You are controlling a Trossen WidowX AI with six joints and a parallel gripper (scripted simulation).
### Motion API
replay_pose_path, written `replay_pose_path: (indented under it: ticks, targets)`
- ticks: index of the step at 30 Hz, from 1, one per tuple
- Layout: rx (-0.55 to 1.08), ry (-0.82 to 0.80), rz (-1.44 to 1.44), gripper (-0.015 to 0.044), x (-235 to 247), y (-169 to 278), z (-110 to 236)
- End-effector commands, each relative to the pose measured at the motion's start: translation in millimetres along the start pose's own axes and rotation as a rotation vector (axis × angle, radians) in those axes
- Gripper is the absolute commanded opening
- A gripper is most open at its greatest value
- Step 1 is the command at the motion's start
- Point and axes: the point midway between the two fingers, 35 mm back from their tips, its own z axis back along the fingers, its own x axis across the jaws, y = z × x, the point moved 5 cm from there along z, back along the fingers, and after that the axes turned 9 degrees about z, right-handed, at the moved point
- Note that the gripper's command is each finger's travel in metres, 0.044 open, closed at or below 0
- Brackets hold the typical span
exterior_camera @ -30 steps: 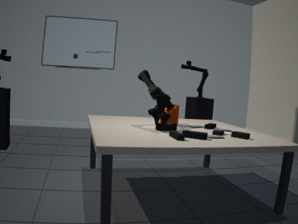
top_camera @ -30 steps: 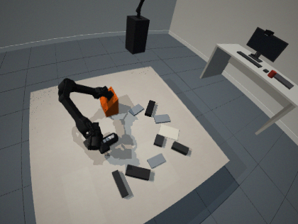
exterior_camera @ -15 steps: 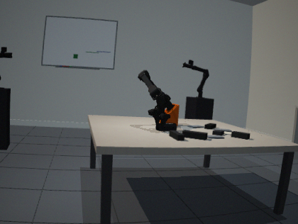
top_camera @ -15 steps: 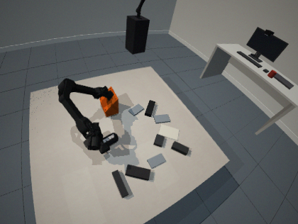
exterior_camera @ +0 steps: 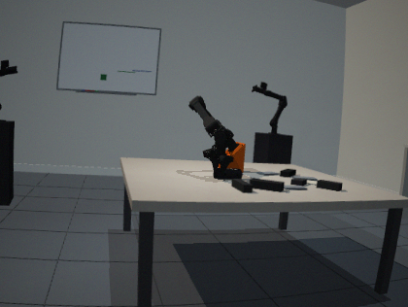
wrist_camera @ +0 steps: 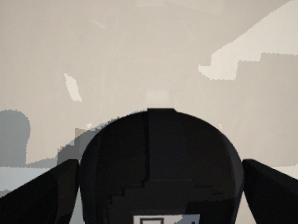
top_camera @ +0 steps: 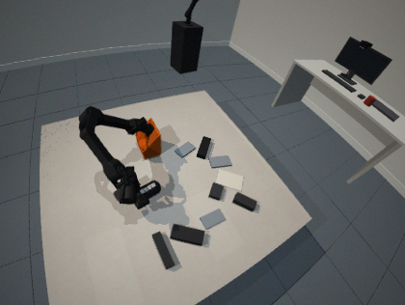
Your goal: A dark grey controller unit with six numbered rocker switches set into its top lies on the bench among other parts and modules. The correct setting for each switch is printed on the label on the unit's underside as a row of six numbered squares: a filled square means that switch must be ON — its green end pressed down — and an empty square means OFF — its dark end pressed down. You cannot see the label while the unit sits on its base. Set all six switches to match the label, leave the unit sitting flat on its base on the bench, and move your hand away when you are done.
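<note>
The dark controller unit (top_camera: 157, 186) (exterior_camera: 229, 174) (wrist_camera: 165, 145) is at my hand, with its rounded end toward the top of the wrist view. Its label side faces up; part of the white label (top_camera: 148, 188) (wrist_camera: 141, 218) shows, at the bottom edge of the wrist view, where one outlined square is cut off by the frame. The rocker switches are hidden underneath. My gripper (wrist_camera: 161, 169) (top_camera: 139, 192) stands wide, its two fingers against the unit's left and right sides. Whether the unit touches the bench (top_camera: 96, 261) (exterior_camera: 160, 194) is unclear.
The orange mount (top_camera: 149, 140) (exterior_camera: 238, 156) of the arm stands behind. Dark blocks (top_camera: 188, 235) (top_camera: 164, 250) (top_camera: 245, 201) (top_camera: 204, 147), a small dark block (top_camera: 216, 191), grey-blue plates (top_camera: 212, 218) (top_camera: 220, 161) (top_camera: 185, 149) and a cream plate (top_camera: 229, 180) lie to the right and front in the top view.
</note>
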Motion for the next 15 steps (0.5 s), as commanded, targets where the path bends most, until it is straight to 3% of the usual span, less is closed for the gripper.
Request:
replay_pose_path:
  ticks: [1, 15]
  targets:
    - [0.0, -0.004, 0.004, 0.0336, 1.2, 1.8, 3.6]
    - [0.001, -0.004, 0.004, 0.0336, 1.7, 4.7, 12.9]
